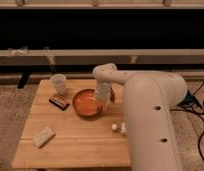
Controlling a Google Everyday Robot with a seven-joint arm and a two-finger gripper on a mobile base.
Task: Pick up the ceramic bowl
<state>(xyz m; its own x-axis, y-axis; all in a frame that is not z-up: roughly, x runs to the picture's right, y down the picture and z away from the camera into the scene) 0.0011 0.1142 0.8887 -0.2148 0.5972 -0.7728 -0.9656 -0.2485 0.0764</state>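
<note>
- Ceramic bowl (87, 103): upright at mid-tabletop (75, 145), your target.
- Gripper (104, 101): low at the bowl's 3 o'clock rim, likely placed for a rim pinch; whether it grips, you cannot tell.

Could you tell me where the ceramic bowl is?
The ceramic bowl sits centred on the table, right of the dark packet, the gripper at its right rim.

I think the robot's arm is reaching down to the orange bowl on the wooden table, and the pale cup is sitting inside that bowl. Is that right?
Not quite. The camera view shows the pale cup standing by itself on the wooden table, apart from the orange bowl, not inside it. The rest holds: the arm's gripper is down at the bowl's rim.
</note>
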